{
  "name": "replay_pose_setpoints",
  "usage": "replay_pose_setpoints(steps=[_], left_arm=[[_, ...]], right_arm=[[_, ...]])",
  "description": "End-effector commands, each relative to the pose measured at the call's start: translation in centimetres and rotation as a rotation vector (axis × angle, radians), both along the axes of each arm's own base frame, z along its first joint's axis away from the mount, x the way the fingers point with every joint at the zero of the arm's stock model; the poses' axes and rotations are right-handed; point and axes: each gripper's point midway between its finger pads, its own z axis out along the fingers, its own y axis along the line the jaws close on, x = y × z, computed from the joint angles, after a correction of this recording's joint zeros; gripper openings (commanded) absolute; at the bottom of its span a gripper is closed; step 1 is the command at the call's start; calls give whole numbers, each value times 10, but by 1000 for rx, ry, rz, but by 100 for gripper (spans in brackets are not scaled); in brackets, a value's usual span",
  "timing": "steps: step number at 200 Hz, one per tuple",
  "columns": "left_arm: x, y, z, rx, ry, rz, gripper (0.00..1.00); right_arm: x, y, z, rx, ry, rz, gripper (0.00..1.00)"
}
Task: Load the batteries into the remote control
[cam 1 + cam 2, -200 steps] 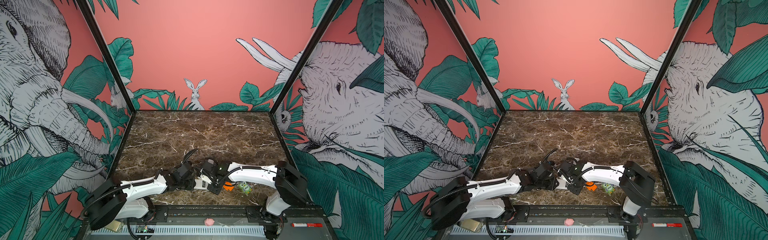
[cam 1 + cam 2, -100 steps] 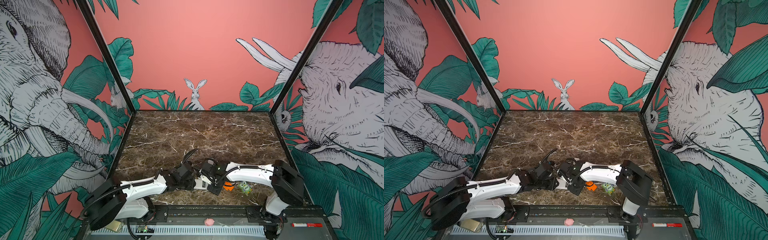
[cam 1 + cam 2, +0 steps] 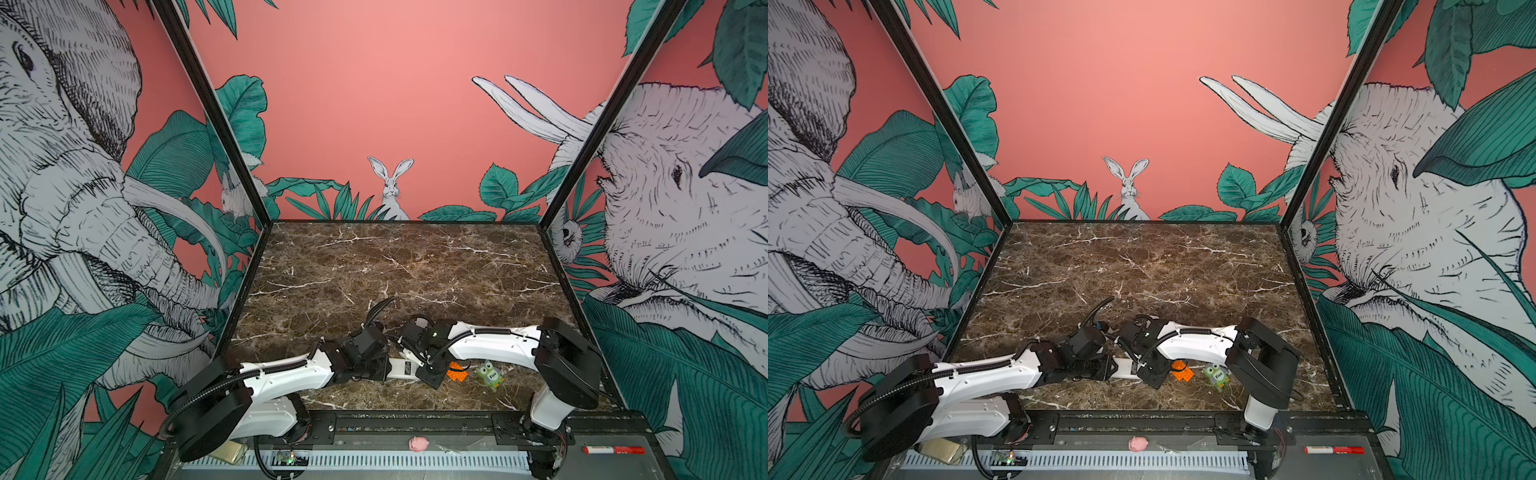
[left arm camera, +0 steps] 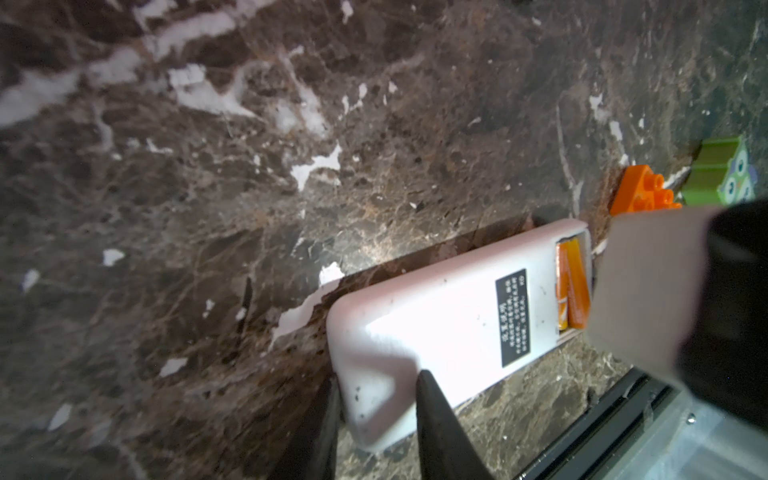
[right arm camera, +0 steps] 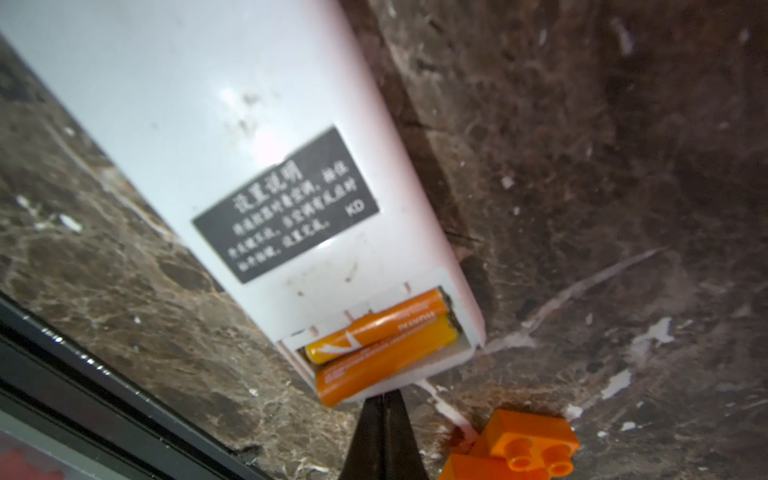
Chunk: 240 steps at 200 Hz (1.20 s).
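Beside remote control point(image 3: 405, 369), brick point(image 3: 457, 371) and owl point(image 3: 490, 375)

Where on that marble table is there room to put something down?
Bare: the brown marble tabletop from the white robot arms back to the rabbit wall. Crowded: the front edge, with those arms, a white oblong remote control, orange studded toy brick, green owl toy.

White remote point(image 5: 257, 124) w/ a black label point(image 5: 286, 203), white letters on it. Batteries point(image 5: 386, 353) orange & yellow. Table point(image 3: 415, 266) dark brown w/ white cracks – mid frame. Brick point(image 3: 457, 371) orange, owl toy point(image 3: 489, 374) green – lower middle. Walls point(image 3: 374, 83) pink w/ green leaves, grey-white animals.
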Motion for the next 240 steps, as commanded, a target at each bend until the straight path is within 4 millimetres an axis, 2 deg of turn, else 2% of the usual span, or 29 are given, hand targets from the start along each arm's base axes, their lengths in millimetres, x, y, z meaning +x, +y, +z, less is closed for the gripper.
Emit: replay_pose_setpoints(steps=[1,23,29,49,75,80,98,183,240], left_arm=[[-24,30,-33,129,95,-20,32],[-24,30,-33,130,94,-21,32],[-24,29,-34,130,96,-22,32],[-24,29,-34,129,95,-22,32],[-24,30,-33,129,93,-19,32],[-24,29,-33,128,93,-20,32],[-24,30,-34,131,94,-23,32],[-24,31,-34,132,91,-16,32],[-24,30,-34,134,93,-19,31]], right_arm=[[2,2,17,51,-33,-22,0],[3,8,24,88,-38,-34,0],[4,12,36,133,-51,-35,0],[3,22,39,178,-40,-42,0],[3,25,34,172,-28,-34,0],[2,25,26,151,-16,-34,0],[2,26,22,150,-9,-33,0],[-6,17,-5,103,39,-32,0],[-6,12,-6,91,37,-40,0]])
